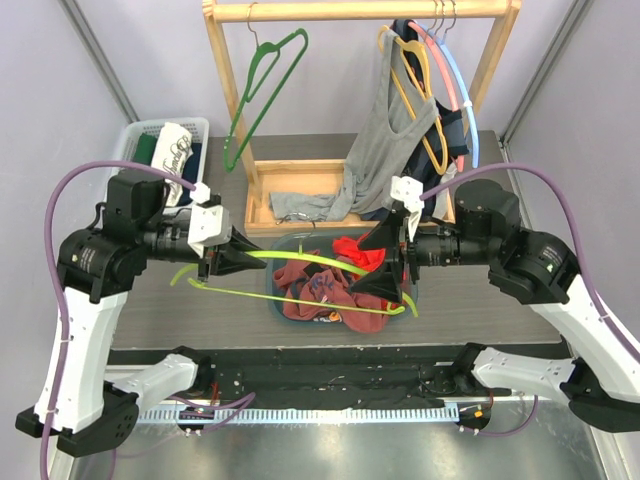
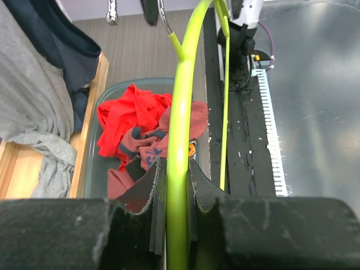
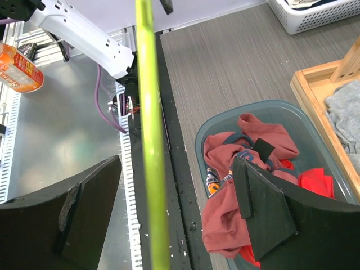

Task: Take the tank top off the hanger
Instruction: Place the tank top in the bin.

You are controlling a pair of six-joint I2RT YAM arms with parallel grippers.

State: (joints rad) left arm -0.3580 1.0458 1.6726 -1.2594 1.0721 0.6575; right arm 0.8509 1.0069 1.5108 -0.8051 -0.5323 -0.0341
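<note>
Lime hanger [image 1: 300, 258] is off the rack [image 1: 350, 10] and held flat over the bin [image 1: 271, 288] between the 2 arms. It looks bare in all 3 views, with no fabric on the bars. Left gripper [image 1: 225, 262] is pinched tight on the hanger bar, clear in the left wrist view [image 2: 175, 185]. Right gripper [image 1: 385, 262] is spread wide, with the hanger bar [image 3: 149, 112] passing between the fingers and touching neither. The tank top [image 1: 315, 285], my guess the maroon piece with dark trim, lies bunched in the bin beside a red garment [image 1: 355, 250], directly under the hanger. So the removal looks done and the top is already off. What's left, I'd judge, is parking the bare hanger and pulling the arms back. A separate grey top [image 1: 385, 140] hangs untouched on the rack.
</note>
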